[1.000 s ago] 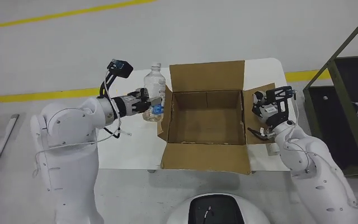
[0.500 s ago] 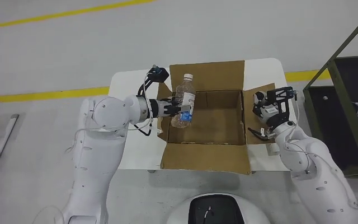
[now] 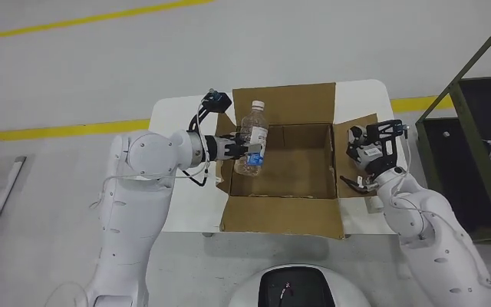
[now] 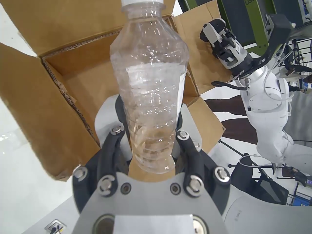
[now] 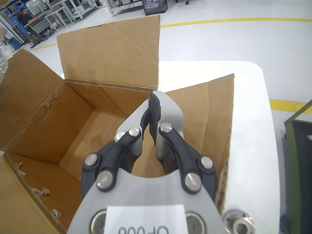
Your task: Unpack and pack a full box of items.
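Fingers point(image 4: 107, 115) of our left gripper point(image 3: 244, 149) clench the bottle point(image 4: 148, 93) by its base, its long axis leaning over the box point(image 3: 280, 217) near the left wall; our right gripper point(image 5: 152, 107) is pinched together, empty.

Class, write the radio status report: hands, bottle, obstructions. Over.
Left hand shut on clear plastic bottle, near its base, over the edge of the cardboard box. Right hand shut, holding nothing, at the opposite flap. Box open; nothing seen blocking the drop.
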